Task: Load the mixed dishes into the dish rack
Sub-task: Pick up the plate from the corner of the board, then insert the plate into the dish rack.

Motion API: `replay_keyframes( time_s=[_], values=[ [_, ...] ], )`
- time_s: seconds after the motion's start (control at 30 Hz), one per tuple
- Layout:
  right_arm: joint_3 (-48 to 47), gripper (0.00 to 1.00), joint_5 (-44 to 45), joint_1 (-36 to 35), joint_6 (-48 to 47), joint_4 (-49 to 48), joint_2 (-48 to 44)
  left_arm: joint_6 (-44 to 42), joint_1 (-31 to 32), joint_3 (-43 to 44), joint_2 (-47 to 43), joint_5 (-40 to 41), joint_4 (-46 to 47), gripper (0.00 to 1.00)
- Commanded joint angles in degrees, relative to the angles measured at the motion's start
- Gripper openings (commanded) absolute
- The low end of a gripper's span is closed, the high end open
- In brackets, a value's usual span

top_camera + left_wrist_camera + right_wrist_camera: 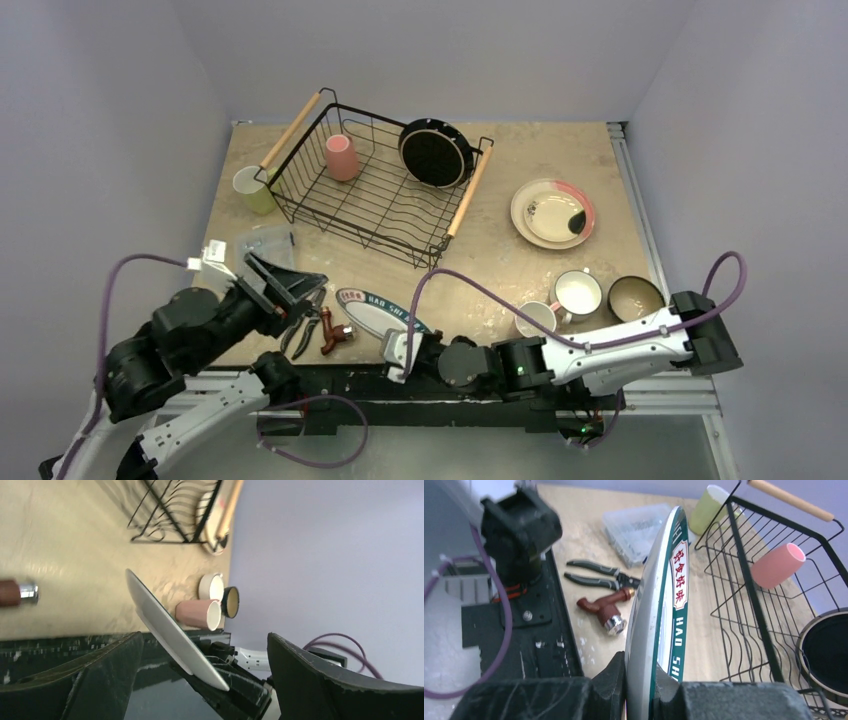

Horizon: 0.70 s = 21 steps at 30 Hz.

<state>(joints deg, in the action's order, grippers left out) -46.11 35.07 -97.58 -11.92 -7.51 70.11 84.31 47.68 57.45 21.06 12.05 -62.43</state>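
Right wrist is showing right tool (640,682) pinching plate (664,605) edge-on; left tool (205,637) is gaping; thin grip is risking slippage.

You can read white capitals "HAO SH" on the green rim of the oval plate (659,630) in the right wrist view; the letters after that are hidden. Further along the same rim, a white panel carries 4 red Chinese characters. From above, the plate is at the counter's near edge, its white capitals small but readable.
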Motion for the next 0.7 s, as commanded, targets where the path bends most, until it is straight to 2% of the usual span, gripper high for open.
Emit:
replay_keyframes(
  time_s=[0.0, 0.27, 0.4, 0.5, 0.6, 0.67],
  values=[
    [-6.45, 0.00, -10.34, 6.67, 2.02, -2.97, -6.17, -21.11, -0.13, 9.29, -1.11, 6.62, 4.36, 0.94],
    [-16.56, 0.00, -24.90, 22.32, 5.21, -4.03, -7.63, -42.43, -0.13, 15.40, -1.18, 2.46, 12.76, 0.94],
    [-22.89, 0.00, -32.71, 31.54, 7.25, -4.28, -3.41, -48.44, -0.12, 15.70, 1.60, -0.01, 16.81, 0.94],
    [-30.13, 0.00, -39.01, 38.67, 7.93, -0.79, 2.65, -51.84, -0.13, 16.13, 4.85, -1.05, 19.07, 0.94],
    [-35.66, 0.00, -46.83, 45.30, 6.96, 1.66, 7.69, -53.62, -0.09, 17.18, 8.93, -1.58, 19.67, 0.94],
    [-38.23, 0.00, -48.33, 48.61, 6.66, 2.45, 10.39, -54.21, -0.13, 18.10, 11.90, -1.64, 19.10, 0.94]
  ],
)
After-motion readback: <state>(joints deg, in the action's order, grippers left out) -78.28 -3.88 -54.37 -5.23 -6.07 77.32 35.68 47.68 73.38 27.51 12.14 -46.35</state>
